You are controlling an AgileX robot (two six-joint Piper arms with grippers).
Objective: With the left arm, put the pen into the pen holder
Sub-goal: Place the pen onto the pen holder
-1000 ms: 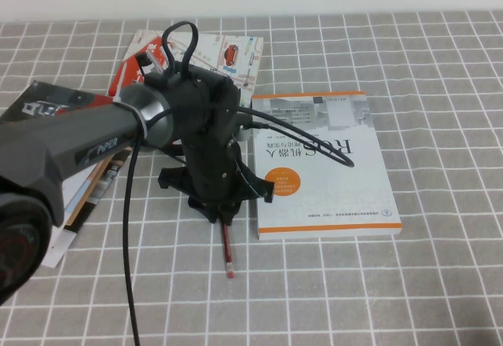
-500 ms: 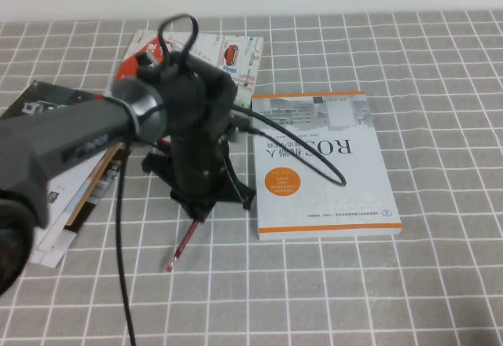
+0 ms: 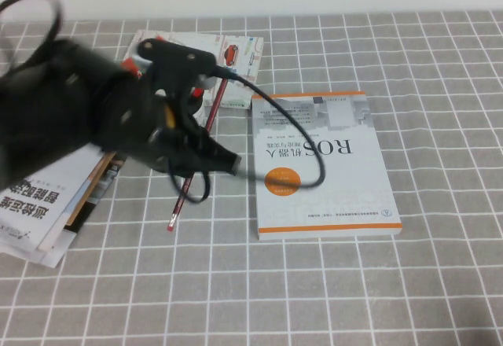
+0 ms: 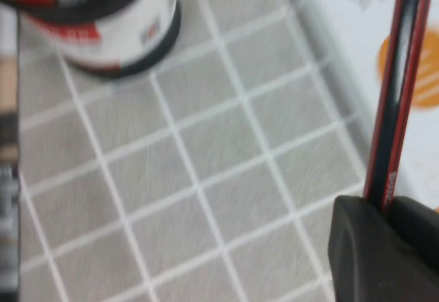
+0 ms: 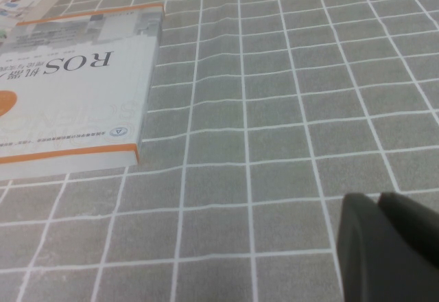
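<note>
My left gripper (image 3: 191,161) is shut on the pen (image 3: 178,204), a thin dark-red stick. The pen slants from its pinkish eraser tip near the table to its far end over the leaflet. In the left wrist view the pen (image 4: 398,96) runs out from between the shut fingers of the left gripper (image 4: 384,209). The pen holder (image 4: 110,27), a black cup with a red-and-white label, stands on the cloth some way from the pen. The left arm hides it in the high view. My right gripper (image 5: 384,209) is shut and empty, low over the cloth.
A white and orange ROS book (image 3: 326,161) lies right of the left gripper and also shows in the right wrist view (image 5: 68,89). A stack of magazines (image 3: 47,204) lies at the left. A leaflet (image 3: 236,55) lies at the back.
My left arm has swung left and come up closer to the camera with the pen in it. The pen's eraser end has moved left and the pen now slants.
</note>
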